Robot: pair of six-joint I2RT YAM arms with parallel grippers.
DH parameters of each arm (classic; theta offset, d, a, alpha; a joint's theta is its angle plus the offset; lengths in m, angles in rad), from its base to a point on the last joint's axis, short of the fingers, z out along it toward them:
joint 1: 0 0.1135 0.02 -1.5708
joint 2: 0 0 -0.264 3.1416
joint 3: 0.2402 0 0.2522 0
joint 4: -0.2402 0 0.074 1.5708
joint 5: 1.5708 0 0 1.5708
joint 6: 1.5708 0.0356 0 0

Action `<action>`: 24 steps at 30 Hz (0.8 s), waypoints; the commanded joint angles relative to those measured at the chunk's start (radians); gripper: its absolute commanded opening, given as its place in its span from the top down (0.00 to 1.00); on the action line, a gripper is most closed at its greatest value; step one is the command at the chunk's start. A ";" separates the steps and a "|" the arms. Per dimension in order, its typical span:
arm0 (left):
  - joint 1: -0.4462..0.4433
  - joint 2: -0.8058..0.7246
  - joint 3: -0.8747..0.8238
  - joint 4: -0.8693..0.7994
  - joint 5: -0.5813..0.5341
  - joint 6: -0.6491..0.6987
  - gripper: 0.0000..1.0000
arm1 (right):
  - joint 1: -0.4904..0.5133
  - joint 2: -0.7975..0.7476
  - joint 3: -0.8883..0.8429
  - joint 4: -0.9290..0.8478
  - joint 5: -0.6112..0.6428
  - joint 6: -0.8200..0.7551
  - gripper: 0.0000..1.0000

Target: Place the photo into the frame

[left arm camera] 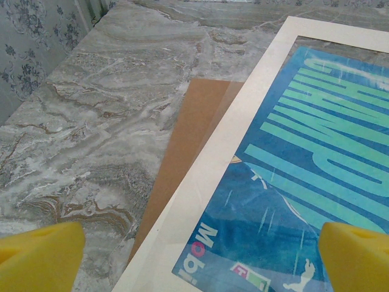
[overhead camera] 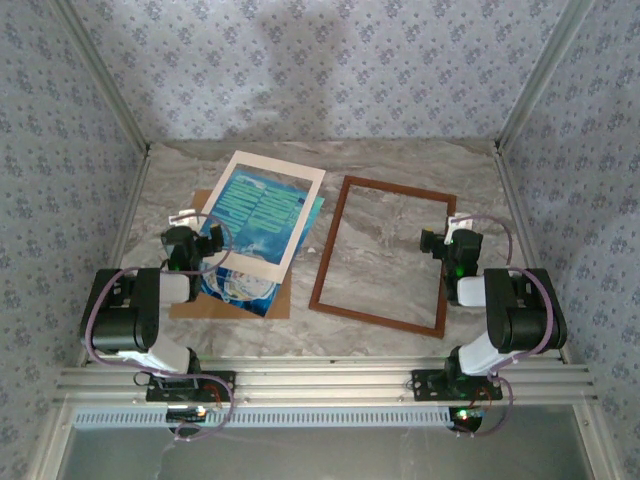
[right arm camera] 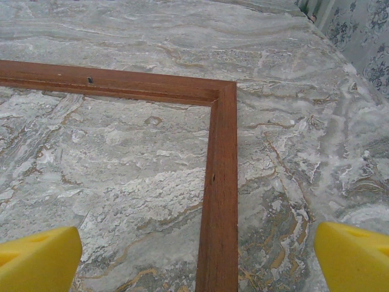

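The photo (overhead camera: 255, 215), blue and teal with white lettering, lies left of centre on the table. A cream-white mat border (overhead camera: 303, 212) lies tilted over it, and its lower end sticks out below. The dark reddish-brown frame (overhead camera: 327, 245) lies flat to the right with bare table inside. My left gripper (overhead camera: 192, 225) hangs open over the mat's left edge. In the left wrist view the photo (left arm camera: 304, 182) and mat (left arm camera: 200, 182) lie between the yellow fingertips (left arm camera: 39, 255). My right gripper (overhead camera: 445, 232) hovers open above the frame's right side (right arm camera: 220, 182), near its far corner.
A brown backing board (overhead camera: 185, 305) lies under the photo and mat, showing at their left (left arm camera: 182, 134). The marble tabletop (overhead camera: 400, 250) is boxed in by patterned walls (overhead camera: 320, 70) at the back and sides. An aluminium rail (overhead camera: 320, 380) runs along the near edge.
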 commanded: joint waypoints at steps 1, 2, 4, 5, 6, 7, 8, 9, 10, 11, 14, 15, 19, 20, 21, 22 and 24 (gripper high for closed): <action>0.008 -0.005 0.005 0.024 0.017 0.011 0.02 | -0.001 0.000 0.018 0.021 -0.004 -0.005 0.00; 0.008 -0.005 0.005 0.024 0.017 0.012 0.01 | -0.001 0.000 0.017 0.021 -0.004 -0.005 0.00; 0.009 -0.005 0.005 0.023 0.017 0.012 0.02 | -0.001 0.000 0.017 0.022 -0.005 -0.004 0.00; 0.009 -0.005 0.005 0.022 0.017 0.011 0.01 | -0.001 0.000 0.019 0.022 -0.005 -0.005 0.00; 0.008 -0.004 0.004 0.024 0.017 0.012 0.02 | 0.000 0.000 0.017 0.026 -0.003 -0.006 0.00; 0.009 -0.005 0.003 0.024 0.017 0.012 0.01 | 0.002 -0.001 0.013 0.032 0.005 -0.008 0.00; 0.007 -0.007 0.000 0.031 0.007 0.010 0.01 | 0.011 -0.005 0.011 0.038 0.030 -0.011 0.00; 0.006 -0.024 0.001 0.018 -0.013 0.003 0.01 | 0.025 -0.021 0.012 0.023 0.061 -0.018 0.00; 0.005 -0.053 0.004 -0.007 -0.022 0.003 0.02 | 0.037 -0.043 0.014 0.003 0.082 -0.027 0.00; 0.001 -0.094 0.014 -0.062 -0.038 0.001 0.01 | 0.054 -0.069 0.020 -0.028 0.113 -0.039 0.00; -0.017 -0.211 0.062 -0.228 -0.104 -0.001 0.01 | 0.102 -0.171 0.081 -0.225 0.217 -0.040 0.00; -0.027 -0.243 0.086 -0.283 -0.133 -0.022 0.01 | 0.111 -0.204 0.122 -0.329 0.253 0.011 0.00; -0.035 -0.313 0.178 -0.471 -0.110 -0.147 0.01 | 0.139 -0.256 0.294 -0.741 0.263 0.237 0.00; -0.040 -0.317 0.196 -0.503 -0.091 -0.169 0.02 | 0.162 -0.255 0.327 -0.808 0.275 0.273 0.01; -0.050 -0.318 0.214 -0.536 -0.074 -0.190 0.01 | 0.191 -0.251 0.360 -0.873 0.290 0.305 0.02; -0.064 -0.322 0.228 -0.565 -0.064 -0.210 0.02 | 0.229 -0.246 0.391 -0.927 0.314 0.348 0.02; -0.103 -0.323 0.240 -0.596 -0.050 -0.234 0.01 | 0.292 -0.230 0.442 -1.021 0.328 0.440 0.06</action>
